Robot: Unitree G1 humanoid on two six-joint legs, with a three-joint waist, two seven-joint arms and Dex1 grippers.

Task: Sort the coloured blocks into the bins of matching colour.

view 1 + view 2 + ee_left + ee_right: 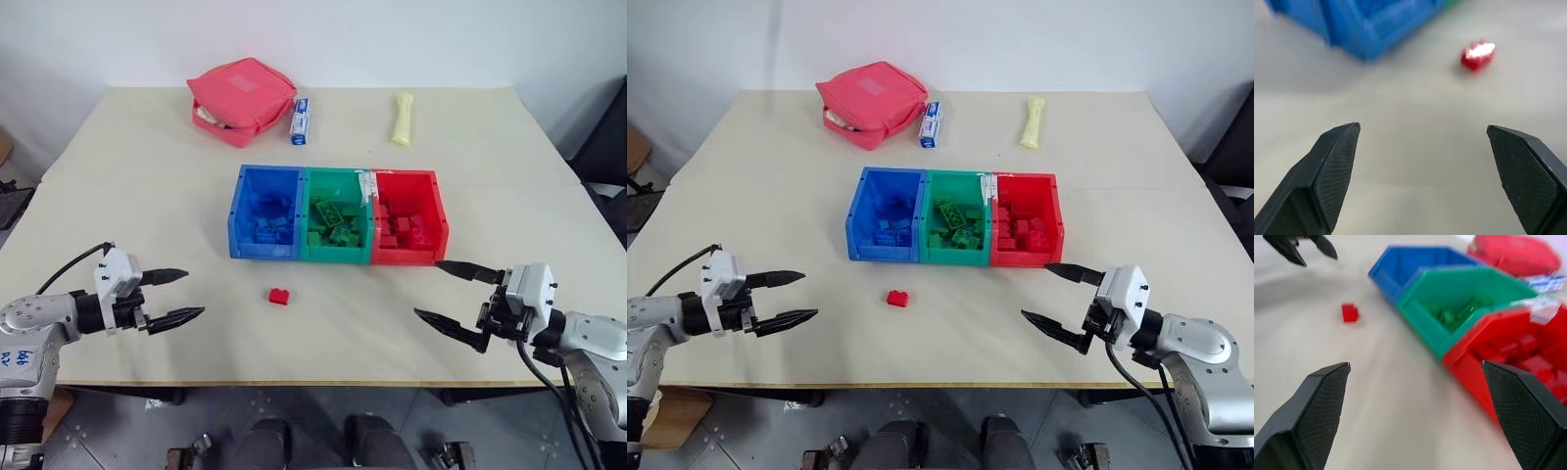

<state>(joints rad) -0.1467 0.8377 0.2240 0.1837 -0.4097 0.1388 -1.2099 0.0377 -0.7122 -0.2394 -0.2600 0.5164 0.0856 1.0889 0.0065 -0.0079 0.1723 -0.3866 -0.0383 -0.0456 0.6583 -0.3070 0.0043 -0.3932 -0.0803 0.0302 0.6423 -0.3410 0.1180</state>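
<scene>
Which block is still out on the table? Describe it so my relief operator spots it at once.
Find the row of three joined bins mid-table: blue, green, red. On the bare tabletop in front of the blue bin, on the robot's side, lies one small red brick. It is the only block outside a bin, lying alone between the two open hands.
</scene>
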